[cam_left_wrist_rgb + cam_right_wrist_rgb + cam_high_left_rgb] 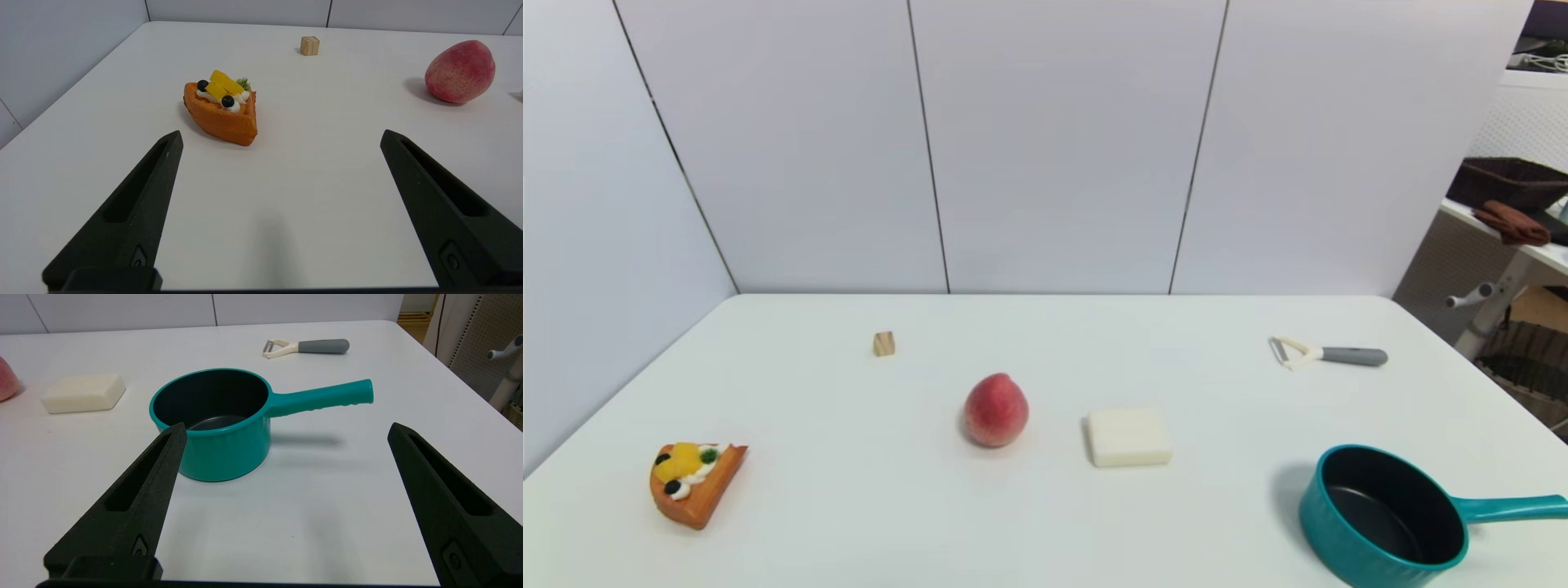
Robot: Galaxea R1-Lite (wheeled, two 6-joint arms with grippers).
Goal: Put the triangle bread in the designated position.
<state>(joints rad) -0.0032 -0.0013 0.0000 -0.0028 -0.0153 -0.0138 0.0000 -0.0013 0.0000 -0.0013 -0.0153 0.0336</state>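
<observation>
The triangle bread (696, 482), an orange-brown wedge topped with yellow fruit, white cream and dark berries, lies on the white table (1045, 523) near its front left. In the left wrist view the triangle bread (222, 108) rests just ahead of my left gripper (282, 136), which is open and holds nothing. My right gripper (286, 428) is also open and empty, hovering close behind a teal saucepan (216, 420). Neither arm shows in the head view.
A peach (996, 410) stands mid-table with a white rectangular block (1129, 437) to its right. A tiny wooden cube (884, 344) sits farther back left, a peeler (1327, 354) back right. The teal saucepan (1388, 514) is at the front right, handle pointing right.
</observation>
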